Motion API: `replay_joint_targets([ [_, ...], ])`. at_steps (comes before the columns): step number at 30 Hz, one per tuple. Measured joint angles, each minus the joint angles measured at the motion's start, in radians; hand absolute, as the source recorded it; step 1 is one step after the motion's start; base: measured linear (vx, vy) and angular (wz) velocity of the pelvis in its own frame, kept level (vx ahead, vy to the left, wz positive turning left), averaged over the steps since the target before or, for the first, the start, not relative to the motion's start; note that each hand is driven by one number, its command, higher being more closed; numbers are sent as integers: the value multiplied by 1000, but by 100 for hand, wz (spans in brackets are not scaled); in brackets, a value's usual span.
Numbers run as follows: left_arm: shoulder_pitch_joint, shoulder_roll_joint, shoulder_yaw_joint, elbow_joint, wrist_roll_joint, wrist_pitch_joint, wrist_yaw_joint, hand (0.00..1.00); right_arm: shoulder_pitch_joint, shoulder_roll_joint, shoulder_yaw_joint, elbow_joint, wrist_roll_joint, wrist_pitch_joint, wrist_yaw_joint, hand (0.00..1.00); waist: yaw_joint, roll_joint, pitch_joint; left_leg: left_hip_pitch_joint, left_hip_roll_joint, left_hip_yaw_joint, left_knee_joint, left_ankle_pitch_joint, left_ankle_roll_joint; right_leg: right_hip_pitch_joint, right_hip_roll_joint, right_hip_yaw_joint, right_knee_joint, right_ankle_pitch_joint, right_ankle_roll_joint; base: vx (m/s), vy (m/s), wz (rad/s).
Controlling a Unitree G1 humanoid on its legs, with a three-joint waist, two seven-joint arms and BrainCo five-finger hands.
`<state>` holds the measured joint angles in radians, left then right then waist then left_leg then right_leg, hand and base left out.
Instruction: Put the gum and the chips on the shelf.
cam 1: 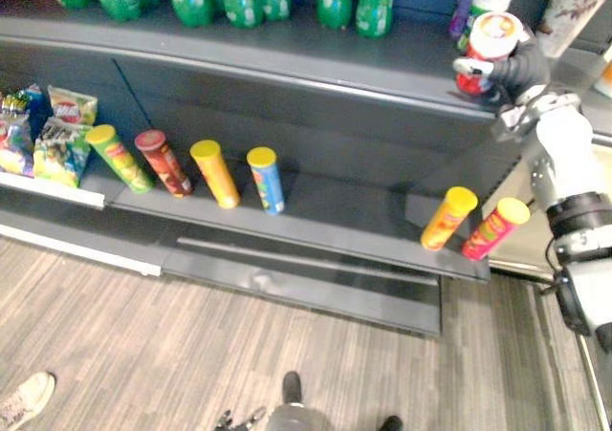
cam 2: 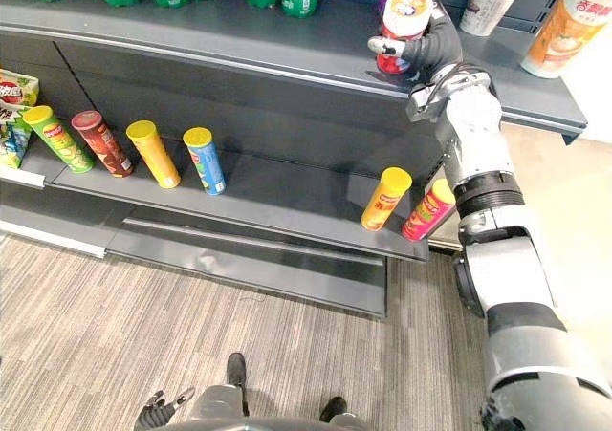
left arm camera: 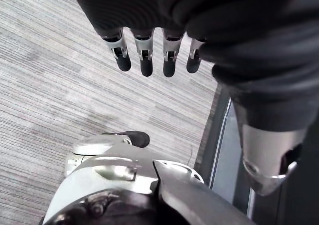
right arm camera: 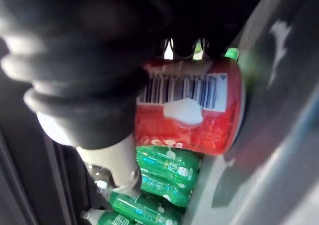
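Right hand (cam 2: pixel 433 44) grips gum tub (cam 2: pixel 403 28) near upper shelf (cam 2: pixel 239 35) front edge

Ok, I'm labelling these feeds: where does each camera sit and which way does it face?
Left eye view: on the head, looking down at the shelf; the right hand grips the gum tub.
Right eye view: beside it, same scene.
Left wrist view: on the left wrist, facing the floor past the open left hand.
Right wrist view: on the right wrist, close on the gum tub, green bottles beyond.
Shared: both eye views and the right wrist view show the gum tub.
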<state>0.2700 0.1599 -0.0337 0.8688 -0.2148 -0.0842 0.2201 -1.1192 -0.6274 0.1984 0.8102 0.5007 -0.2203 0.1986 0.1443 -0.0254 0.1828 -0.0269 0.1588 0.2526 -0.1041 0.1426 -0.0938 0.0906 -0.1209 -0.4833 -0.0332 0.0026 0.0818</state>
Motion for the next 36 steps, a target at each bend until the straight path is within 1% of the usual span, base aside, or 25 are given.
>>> replay_joint_targets([
  [4, 0, -1, 0, -3, 0, 0, 0, 0, -3, 0, -5, 0, -1, 3, 4, 100, 0, 2, 5, 7, -5, 8, 0, -4, 0, 2, -6, 8, 0, -1, 2, 21, 5, -6],
  [5, 0, -1, 0, -3, 0, 0, 0, 0, -3, 0, -5, 0, -6, 5, 6, 0, 1, 2, 6, 9, -7, 11, 0, -7, -1, 2, -8, 10, 0, -2, 3, 44, 9, -6],
  [6, 0, -1, 0, -3, 0, 0, 0, 0, -3, 1, -3, 0, -23, 12, 10, 0, 0, 2, 7, 10, -8, 13, 0, -8, 0, 2, -9, 12, 0, -2, 3, 36, 5, -5],
  [11, -1, -1, -8, -3, 0, 0, 0, 0, -6, 1, -2, 0, -32, 13, 12, 0, -1, 5, 10, 11, -5, 14, 0, -3, 9, 2, -8, 15, 0, 1, 6, 7, 0, -1],
  [25, -3, 1, -13, -3, 0, 0, -2, 0, -10, 1, 14, 0, -33, 13, 8, 0, -1, 5, 10, 11, 5, 19, 0, -2, 9, -1, -3, 22, 0, 2, 6, 0, 0, 0],
  [36, -13, 8, -19, -2, 0, 0, -9, 0, -20, -2, 45, -1, -31, 5, 4, 0, -2, -4, 5, 12, 10, 39, 0, -2, 9, -14, 0, 42, 1, 3, 6, 21, -5, -5],
])
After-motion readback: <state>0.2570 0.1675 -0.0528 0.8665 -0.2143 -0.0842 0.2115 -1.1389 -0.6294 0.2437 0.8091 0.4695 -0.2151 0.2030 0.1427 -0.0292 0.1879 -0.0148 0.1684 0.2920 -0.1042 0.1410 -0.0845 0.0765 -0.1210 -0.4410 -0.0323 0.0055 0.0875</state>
